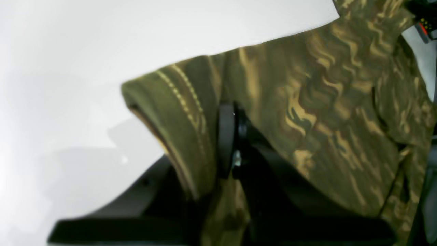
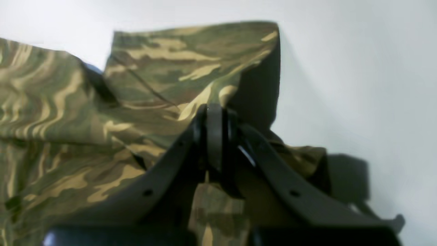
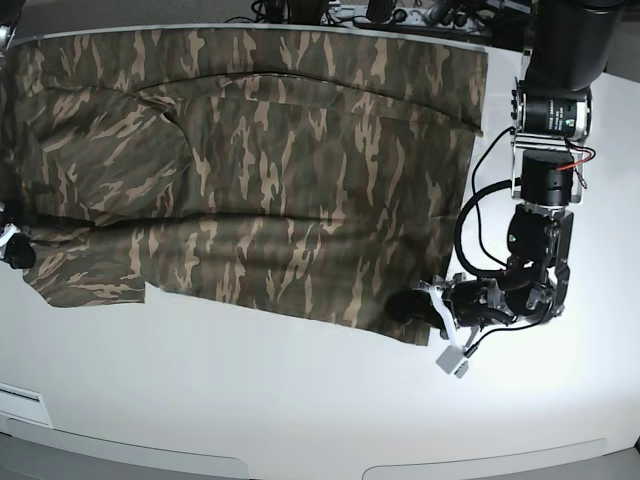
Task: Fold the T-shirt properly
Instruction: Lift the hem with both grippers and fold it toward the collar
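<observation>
The camouflage T-shirt point(image 3: 280, 180) lies spread across the white table, with one sleeve folded in over its left part. My left gripper point(image 3: 408, 306) is at the shirt's near right corner, raised above the table. In the left wrist view the left gripper point(image 1: 228, 133) is shut on the stitched hem of the T-shirt point(image 1: 324, 102), which rises a little off the table there. At the far left edge of the base view, only the tip of my right gripper point(image 3: 14, 250) shows. In its wrist view the right gripper point(image 2: 214, 133) is shut on a bunched fold of the T-shirt point(image 2: 68, 102).
The white table point(image 3: 300, 400) stretches bare in front of the shirt down to its near edge. Cables and gear point(image 3: 400, 12) crowd the back edge. The left arm's column point(image 3: 548, 130) stands upright at the right, with a black cable looping beside it.
</observation>
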You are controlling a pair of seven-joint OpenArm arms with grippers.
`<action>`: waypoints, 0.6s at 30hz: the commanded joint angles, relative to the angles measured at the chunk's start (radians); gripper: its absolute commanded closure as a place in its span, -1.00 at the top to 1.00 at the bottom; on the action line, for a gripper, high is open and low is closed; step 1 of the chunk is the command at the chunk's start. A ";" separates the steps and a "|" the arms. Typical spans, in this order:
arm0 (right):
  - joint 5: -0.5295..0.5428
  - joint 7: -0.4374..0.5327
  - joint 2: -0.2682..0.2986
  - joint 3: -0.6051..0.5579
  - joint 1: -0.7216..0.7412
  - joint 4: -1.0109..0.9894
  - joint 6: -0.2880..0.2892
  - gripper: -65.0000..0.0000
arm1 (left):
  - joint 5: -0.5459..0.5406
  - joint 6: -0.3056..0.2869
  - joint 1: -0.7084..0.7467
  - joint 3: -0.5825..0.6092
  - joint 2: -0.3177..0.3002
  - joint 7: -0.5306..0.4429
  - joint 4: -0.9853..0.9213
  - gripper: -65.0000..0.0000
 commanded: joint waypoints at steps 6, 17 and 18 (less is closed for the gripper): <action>0.017 0.009 0.046 0.010 0.016 0.018 0.005 -1.00 | -0.127 -0.009 0.020 -0.005 -0.037 0.049 0.061 -1.00; 0.014 0.017 0.046 0.010 0.016 0.018 0.005 -1.00 | -0.161 -0.009 0.125 0.001 -0.143 0.055 0.381 -1.00; 0.014 0.017 0.046 0.010 0.016 0.018 0.005 -1.00 | -0.161 -0.009 0.124 0.001 -0.159 0.055 0.403 -1.00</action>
